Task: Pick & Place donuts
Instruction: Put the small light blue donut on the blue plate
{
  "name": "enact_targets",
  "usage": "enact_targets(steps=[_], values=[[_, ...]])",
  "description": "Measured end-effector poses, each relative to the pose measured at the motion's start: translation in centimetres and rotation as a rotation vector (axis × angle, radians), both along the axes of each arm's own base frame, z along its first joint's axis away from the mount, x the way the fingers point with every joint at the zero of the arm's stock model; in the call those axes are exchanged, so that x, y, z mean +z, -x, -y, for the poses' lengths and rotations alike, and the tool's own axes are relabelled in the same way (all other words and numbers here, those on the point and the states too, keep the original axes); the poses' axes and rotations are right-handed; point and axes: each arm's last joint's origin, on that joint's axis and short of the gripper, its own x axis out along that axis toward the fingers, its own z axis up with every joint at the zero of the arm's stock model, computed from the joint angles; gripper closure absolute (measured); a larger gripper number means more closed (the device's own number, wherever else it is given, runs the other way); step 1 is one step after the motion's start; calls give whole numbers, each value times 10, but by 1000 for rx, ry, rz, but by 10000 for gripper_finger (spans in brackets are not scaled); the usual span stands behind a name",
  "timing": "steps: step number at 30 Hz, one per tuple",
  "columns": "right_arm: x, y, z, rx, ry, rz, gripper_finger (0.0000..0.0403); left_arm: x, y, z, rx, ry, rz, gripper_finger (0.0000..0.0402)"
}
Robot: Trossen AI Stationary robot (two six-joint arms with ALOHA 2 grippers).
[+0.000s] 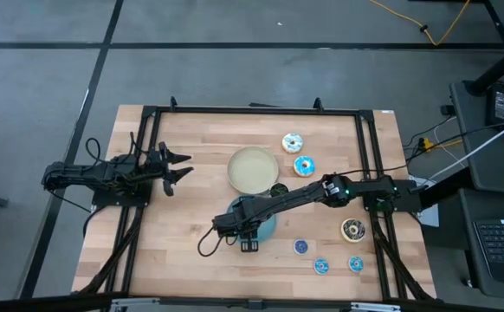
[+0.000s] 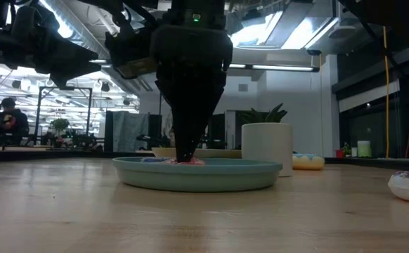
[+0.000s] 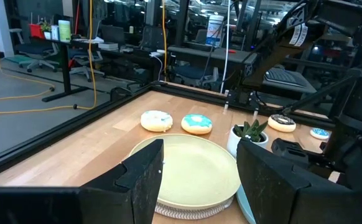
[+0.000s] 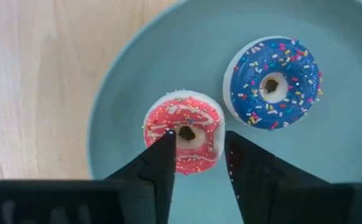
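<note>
In the right wrist view a tiny pink donut (image 4: 184, 127) and a tiny blue sprinkled donut (image 4: 273, 81) lie flat on the blue plate (image 4: 131, 81). My right gripper (image 4: 198, 149) is open and points down over the pink donut, one fingertip over each side of its hole. It reaches across the table to the blue plate (image 1: 266, 227). The white-iced donut (image 1: 293, 142), light-blue donut (image 1: 304, 165), dark brown donut (image 1: 353, 230) and three tiny blue ones (image 1: 321, 265) lie on the table. My left gripper (image 1: 176, 167) waits, open, left of the cream plate (image 1: 252, 169). My right gripper comes at the pink donut (image 2: 190, 161) from above, pointing down, and its fingertips (image 4: 167, 146) overlap the donut's near half. The gap between them is narrower than the donut. I cannot tell whether they touch the icing or hover just over it.
A small white pot with a plant (image 1: 278, 189) stands between the two plates, close to my right arm. A black frame (image 1: 252, 110) runs round the table. Bare wood lies near and left of the blue plate.
</note>
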Motion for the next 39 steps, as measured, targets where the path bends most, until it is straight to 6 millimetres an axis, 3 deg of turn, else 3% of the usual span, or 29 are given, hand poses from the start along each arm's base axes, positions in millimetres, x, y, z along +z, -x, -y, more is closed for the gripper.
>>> enact_targets(steps=[17,23,29,35,39], values=[[25,9,2,-63,6,-14,238,0,0,0,1,0,0,205],[36,15,1,-240,-9,-20,238,0,0,0,0,0,0,205],[60,24,-5,-421,-53,10,238,0,0,0,0,0,0,205],[82,37,-14,-531,-86,47,237,0,0,0,0,0,0,205],[86,51,-18,-559,-83,32,237,0,0,0,0,0,0,205]])
